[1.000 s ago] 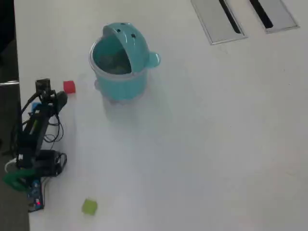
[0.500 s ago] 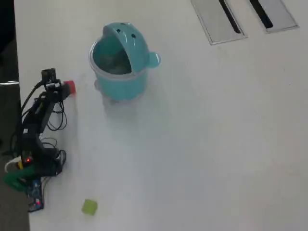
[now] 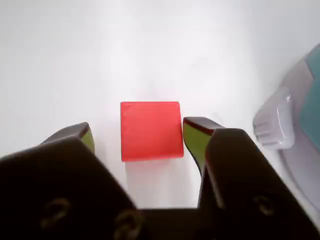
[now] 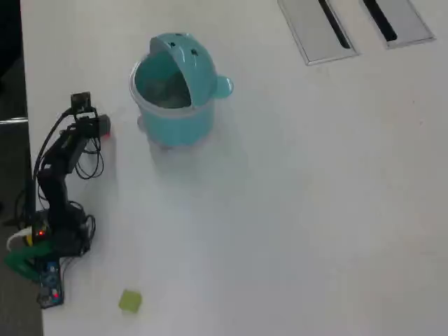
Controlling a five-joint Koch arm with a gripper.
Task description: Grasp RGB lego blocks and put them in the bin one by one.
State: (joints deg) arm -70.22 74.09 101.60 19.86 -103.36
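Claw (image 3: 135,135) open, jaws straddling red cube (image 3: 150,130) on table (image 3: 150,50); bin (image 4: 173,87) near.

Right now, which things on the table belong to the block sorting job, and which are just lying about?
Belongs to the job:
red block, between the open jaws
yellow-green block
teal bin

Just lying about:
two grey slotted panels at the table's far edge

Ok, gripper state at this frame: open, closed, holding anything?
Gripper: open, its jaws on either side of the red cube on the table, a gap showing at the left jaw; not gripping it yet.
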